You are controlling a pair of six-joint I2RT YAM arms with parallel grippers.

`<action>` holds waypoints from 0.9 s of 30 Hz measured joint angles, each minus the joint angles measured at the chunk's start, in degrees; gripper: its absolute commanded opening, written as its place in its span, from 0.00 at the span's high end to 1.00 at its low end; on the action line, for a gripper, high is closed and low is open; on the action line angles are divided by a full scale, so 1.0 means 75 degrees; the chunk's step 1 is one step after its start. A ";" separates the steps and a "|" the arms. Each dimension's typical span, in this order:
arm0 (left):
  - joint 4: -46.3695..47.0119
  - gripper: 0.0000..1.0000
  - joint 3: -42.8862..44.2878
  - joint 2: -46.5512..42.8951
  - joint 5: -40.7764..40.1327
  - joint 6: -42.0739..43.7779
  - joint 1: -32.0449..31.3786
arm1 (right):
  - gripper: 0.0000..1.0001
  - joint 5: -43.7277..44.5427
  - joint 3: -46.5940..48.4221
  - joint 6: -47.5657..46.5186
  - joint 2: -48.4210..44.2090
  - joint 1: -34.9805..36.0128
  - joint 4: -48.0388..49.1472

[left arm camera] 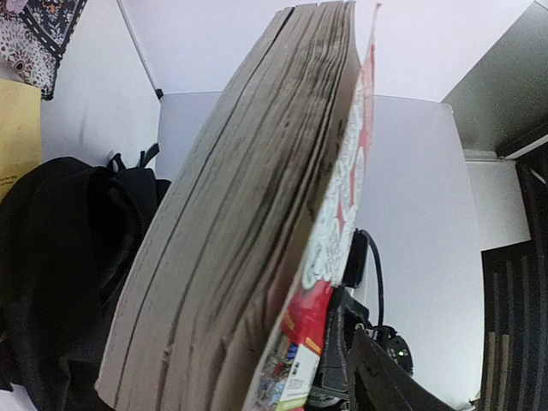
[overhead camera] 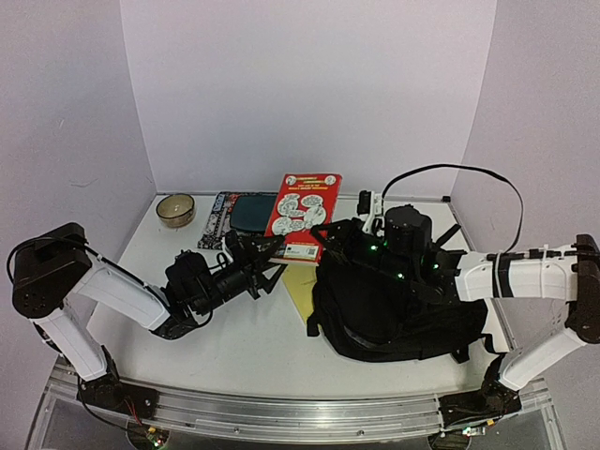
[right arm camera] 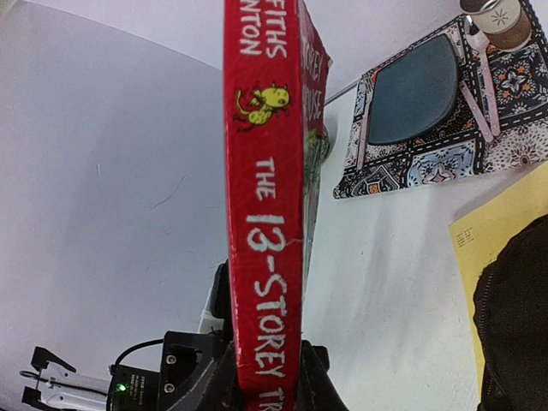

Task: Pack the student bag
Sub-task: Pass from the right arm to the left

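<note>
- The book [overhead camera: 302, 208] hangs tilted above the table [overhead camera: 234, 328], its red cover facing up and to the front, just left of the bag [overhead camera: 394, 300].
- The right gripper [right arm camera: 267, 385] has its fingers clamped on the book. In the right wrist view a dark finger sits on either side of the spine.
- The left gripper [overhead camera: 267, 253] reaches in at the book's lower left corner. The page block fills its wrist view, and I cannot tell whether its fingers have closed on the book.
- The bag lies slumped on the table right of centre, under the right arm. A yellow sheet [overhead camera: 300, 286] lies against its left side. Its opening cannot be made out.
- This looks like the book being steadied between both arms before it goes into the bag.
- The left fingers should pinch flat across both covers, well in from the corner. A grip at the very corner would let the book swing.
- One arm should release only once the other grip is firm.
- The book should enter narrow edge first, clear of zip and straps. The soft fabric may sag shut, so a free arm may need to hold the mouth open.
</note>
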 measured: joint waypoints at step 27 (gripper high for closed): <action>0.0309 0.75 0.0000 0.0000 -0.0624 0.0507 -0.0113 | 1.00 0.0045 -0.0529 0.0570 -0.0483 -0.0014 0.0134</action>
